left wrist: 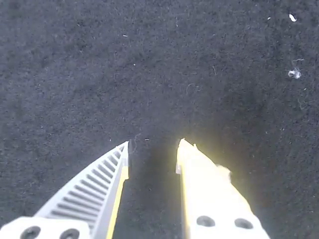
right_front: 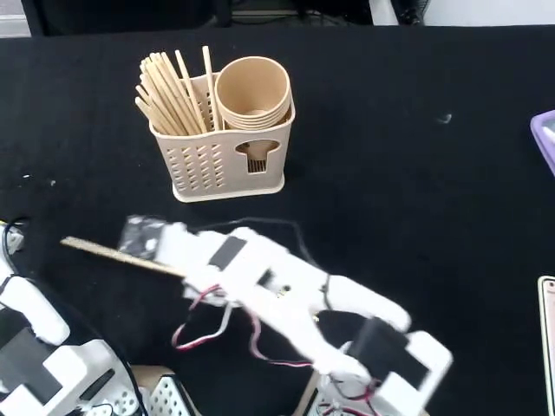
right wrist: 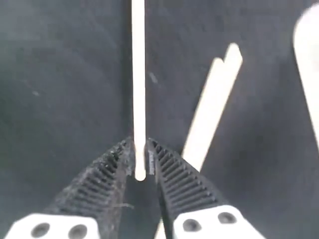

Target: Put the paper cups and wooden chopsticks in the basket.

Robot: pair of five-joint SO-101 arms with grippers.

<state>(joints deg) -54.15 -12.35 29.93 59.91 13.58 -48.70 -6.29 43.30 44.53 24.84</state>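
Observation:
A cream slotted basket (right_front: 221, 160) stands at the back middle of the black table. It holds a bundle of wooden chopsticks (right_front: 169, 91) and a stack of paper cups (right_front: 253, 91). My right gripper (right wrist: 141, 147) is shut on the end of one wooden chopstick (right wrist: 138, 74), which sticks out straight ahead of the fingers. From above, that chopstick (right_front: 104, 251) points left, in front of the basket, held by the right gripper (right_front: 165, 258). More chopsticks (right wrist: 212, 104) lie on the cloth beside it. My left gripper (left wrist: 152, 147) is open over bare black cloth.
The left arm (right_front: 35, 347) sits low at the front left corner. A purple object (right_front: 545, 139) and a white one (right_front: 548, 329) touch the right edge. A white shape (right wrist: 309, 55) lies near the loose chopsticks. Red wires (right_front: 208, 334) hang under the right arm.

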